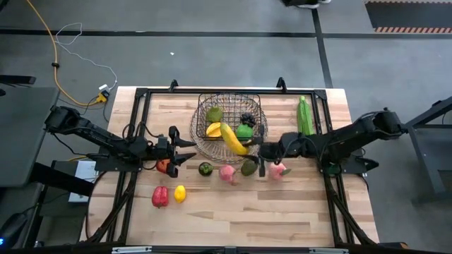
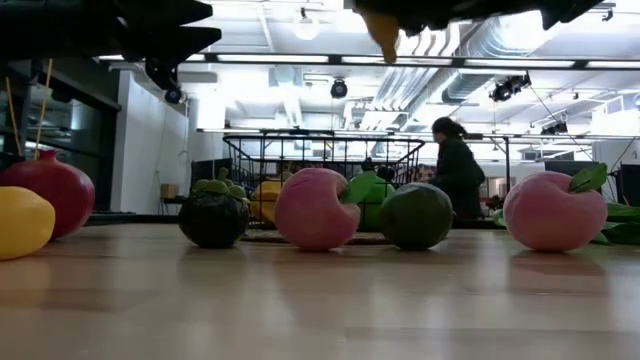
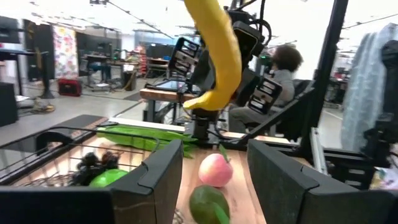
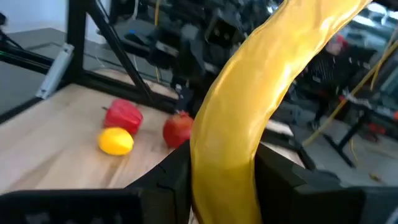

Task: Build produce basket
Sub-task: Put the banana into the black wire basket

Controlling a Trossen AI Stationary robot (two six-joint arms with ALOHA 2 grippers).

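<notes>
My right gripper [image 1: 263,150] is shut on a yellow banana [image 1: 233,139], held in the air over the near rim of the dark wire basket [image 1: 201,106]. Dark grapes [image 1: 247,118], a green apple [image 1: 244,130] and other yellow and green fruit lie in the basket. My left gripper [image 1: 185,150] stands open just left of the basket, with nothing between its fingers. On the table in front of the basket rest a red pomegranate [image 1: 164,166], a dark green fruit [image 1: 205,168], two pink peaches [image 1: 227,173] [image 1: 277,171] and an avocado [image 1: 248,168]. My right gripper pinches the banana between its two fingers near one end [image 4: 217,168]. The fingers come level from the table's right side. The banana is lifted clear and reaches away from the fingers over the basket's near rim, with one tip [image 2: 383,30] hanging below the gripper.
A red pepper [image 1: 160,196] and a lemon [image 1: 179,192] lie at the near left. A long green husk [image 1: 304,115] lies at the far right. The table's near half has free room. A person [image 2: 457,170] moves in the room behind the table.
</notes>
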